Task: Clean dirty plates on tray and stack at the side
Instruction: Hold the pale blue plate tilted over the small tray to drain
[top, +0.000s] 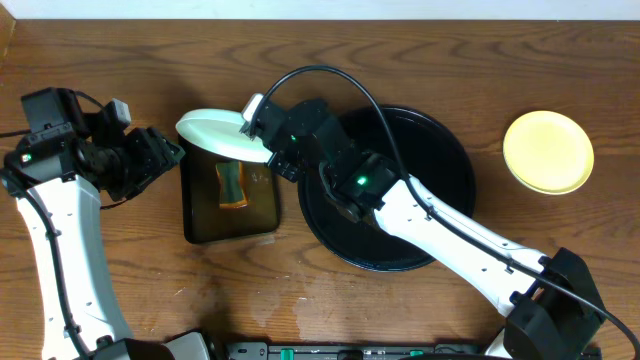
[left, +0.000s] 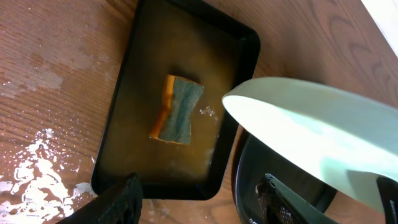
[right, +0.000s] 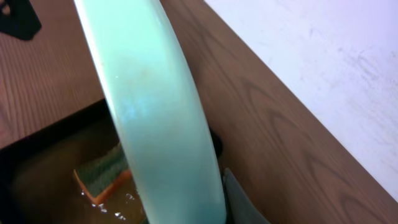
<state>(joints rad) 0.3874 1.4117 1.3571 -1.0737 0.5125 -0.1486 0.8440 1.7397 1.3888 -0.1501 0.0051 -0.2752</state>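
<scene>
The right gripper (top: 258, 140) clamps a mint plate (top: 212, 130) by its rim, tilted above the rectangular tray (top: 192, 220) containing a sponge (top: 232, 185). The left gripper (top: 168, 152) stands open and empty.

No writing, label, brand, number or sign can be read anywhere. The mint plate (top: 215, 132), the yellow plate (top: 548, 152), the round tray (top: 440, 150), the small tray (top: 190, 205) beside it and the sponge (top: 232, 185) all show plain, unmarked faces.

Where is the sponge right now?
Overhead, the sponge lies in the rectangular tray, left of the round black tray, near the held mint plate.
</scene>
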